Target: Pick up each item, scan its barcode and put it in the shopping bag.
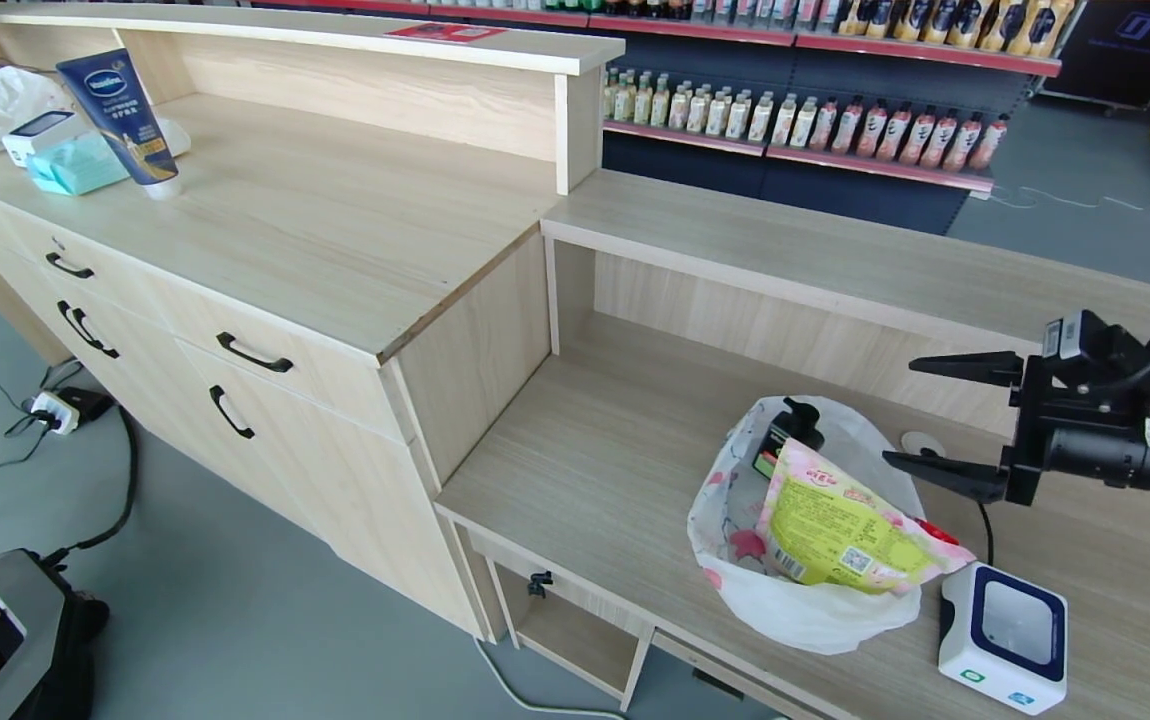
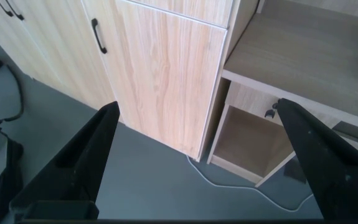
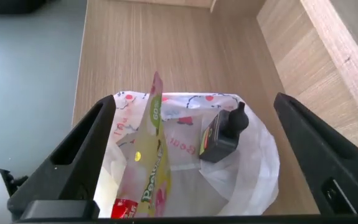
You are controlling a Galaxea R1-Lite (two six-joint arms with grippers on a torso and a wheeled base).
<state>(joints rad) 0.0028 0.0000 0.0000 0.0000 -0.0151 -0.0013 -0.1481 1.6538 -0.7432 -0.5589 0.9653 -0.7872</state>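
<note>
Hanging low by the cabinet front, the left gripper [image 2: 196, 104] is spread and empty. Near right, beside the scanner [image 1: 1003, 635], the shopping bag [image 1: 795, 620] already holds a yellow-green pouch [image 1: 845, 535] and a black bottle [image 1: 787, 428]. The right gripper [image 1: 900, 412], fingers wide apart and empty, hovers just behind it. Far left, a blue tube [image 1: 120, 115] and a teal pack [image 1: 75, 165] seem left to scan and bag

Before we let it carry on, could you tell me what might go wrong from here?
The snack packet leans out over the rim of the shopping bag toward the scanner; it could slip out or pull the bag over.
The open right claw hangs close beside the bag and might snag its plastic.
The blue tube stands upright on its cap on the upper counter; a clumsy grasp could topple it.
</note>
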